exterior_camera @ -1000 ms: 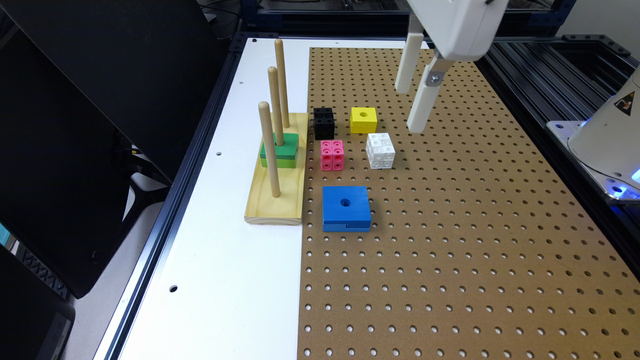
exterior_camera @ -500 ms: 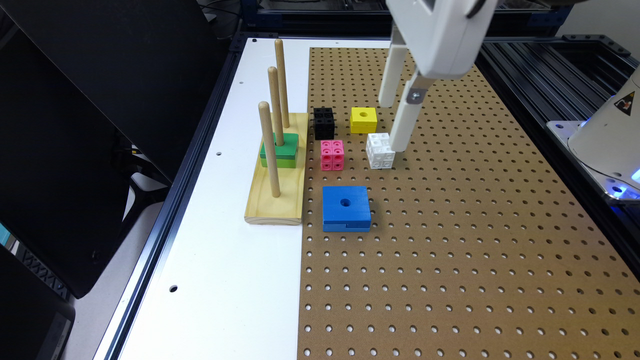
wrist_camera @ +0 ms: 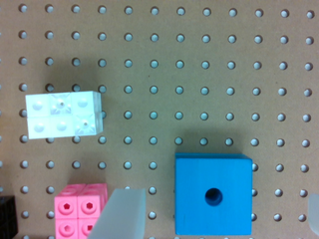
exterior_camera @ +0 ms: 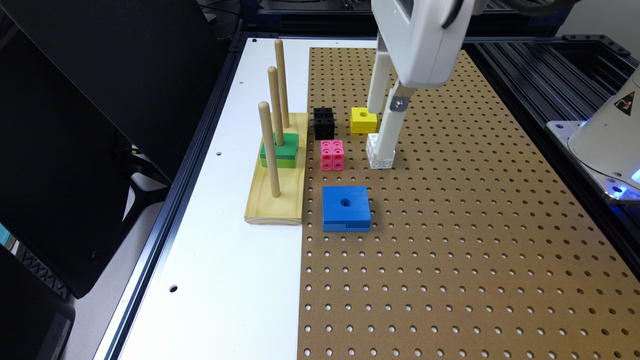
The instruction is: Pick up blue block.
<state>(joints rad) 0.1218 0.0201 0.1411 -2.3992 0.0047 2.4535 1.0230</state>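
From the exterior view's left: I note the peg stand (exterior_camera: 276, 200) with green blocks (exterior_camera: 283, 149), then pink cube (exterior_camera: 332, 155). Blue block (exterior_camera: 346, 208) flat on pegboard (exterior_camera: 475, 240), untouched. My gripper (exterior_camera: 382, 132) hangs spread wide, empty, above white cube (exterior_camera: 372, 156).

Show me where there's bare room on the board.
Open brown pegboard spreads on the exterior view's right of the flat blue square block and nearer the camera. Crowded: black cube, yellow holed block, pink cube, white cube, white gripper.
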